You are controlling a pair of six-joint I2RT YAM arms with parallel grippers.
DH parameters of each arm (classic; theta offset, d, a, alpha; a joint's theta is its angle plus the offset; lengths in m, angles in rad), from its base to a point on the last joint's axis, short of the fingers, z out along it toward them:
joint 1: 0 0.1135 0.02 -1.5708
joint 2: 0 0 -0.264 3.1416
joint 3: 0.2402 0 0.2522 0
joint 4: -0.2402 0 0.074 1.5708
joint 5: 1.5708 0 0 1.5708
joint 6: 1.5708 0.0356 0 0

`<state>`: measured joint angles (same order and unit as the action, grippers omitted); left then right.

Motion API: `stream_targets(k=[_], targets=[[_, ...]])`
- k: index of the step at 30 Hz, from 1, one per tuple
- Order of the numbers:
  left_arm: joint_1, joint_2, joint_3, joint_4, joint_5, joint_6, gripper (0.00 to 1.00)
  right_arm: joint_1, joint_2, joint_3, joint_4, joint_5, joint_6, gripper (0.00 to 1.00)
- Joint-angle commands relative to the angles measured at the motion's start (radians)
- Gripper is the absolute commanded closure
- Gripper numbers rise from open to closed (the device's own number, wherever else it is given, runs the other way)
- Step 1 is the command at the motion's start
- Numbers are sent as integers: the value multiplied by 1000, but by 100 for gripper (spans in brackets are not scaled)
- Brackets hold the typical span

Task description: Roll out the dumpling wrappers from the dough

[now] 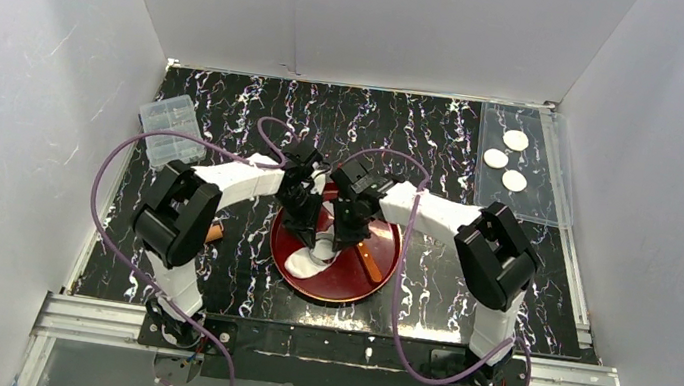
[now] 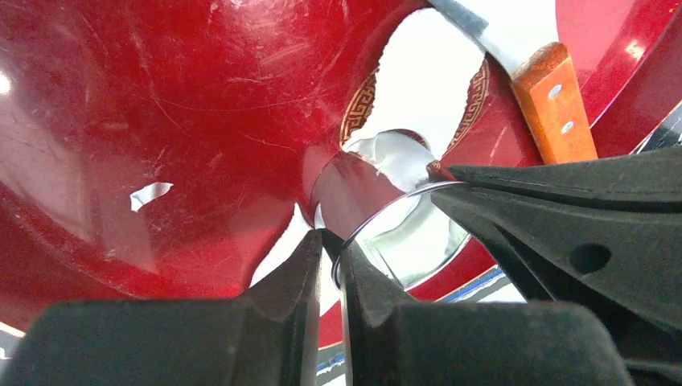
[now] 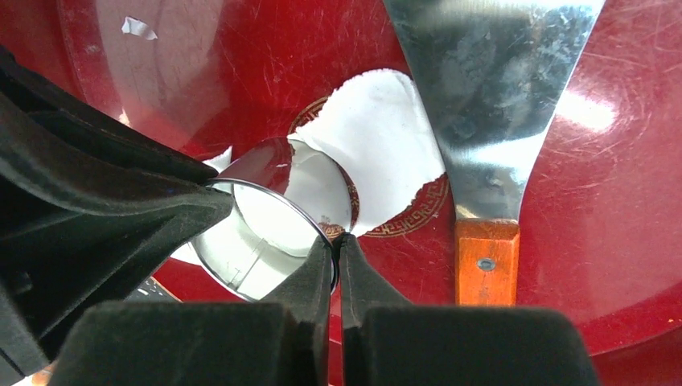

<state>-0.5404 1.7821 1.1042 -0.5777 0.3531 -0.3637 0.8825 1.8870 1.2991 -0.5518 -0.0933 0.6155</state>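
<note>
Pinches the thin rim of the metal ring [image 2: 406, 241] with the left gripper [image 2: 331, 246], jaws clamped on it; grips the opposite side with the right gripper [image 3: 335, 243], clamped likewise. Holds it over the dough [image 3: 386, 145], a torn white sheet at 8 o'clock on the red plate [image 1: 349, 295]. Hard to tell: touching the dough or just above. From above, shows ring and much dough by the gripper tips. Shows three wrappers [image 1: 495, 158] at 2 o'clock of the table, on a clear sheet [image 1: 538, 205].

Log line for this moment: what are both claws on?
left claw: shut on metal ring rim | right claw: shut on same ring | ring: at dough edge, red plate | wrappers: three, far-right clear sheet
</note>
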Motion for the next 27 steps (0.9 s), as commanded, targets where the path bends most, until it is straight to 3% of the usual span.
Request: stream_targets(k=[1,6,14,18,27], targets=[[19,142,-13,-66,-306,39,100,-4,103,82,-96,15,-26,99],[28,115,-25,-46,-298,52,100,-7,158,207,-148,51,-60,99],[-24,98,-63,-15,-206,47,100,-17,-25,-88,-97,87,-36,99],[-62,111,-63,-7,-162,21,100,-17,-54,-136,-79,86,-19,99],[14,122,-62,-25,-293,46,100,-14,120,168,-119,25,-41,99]])
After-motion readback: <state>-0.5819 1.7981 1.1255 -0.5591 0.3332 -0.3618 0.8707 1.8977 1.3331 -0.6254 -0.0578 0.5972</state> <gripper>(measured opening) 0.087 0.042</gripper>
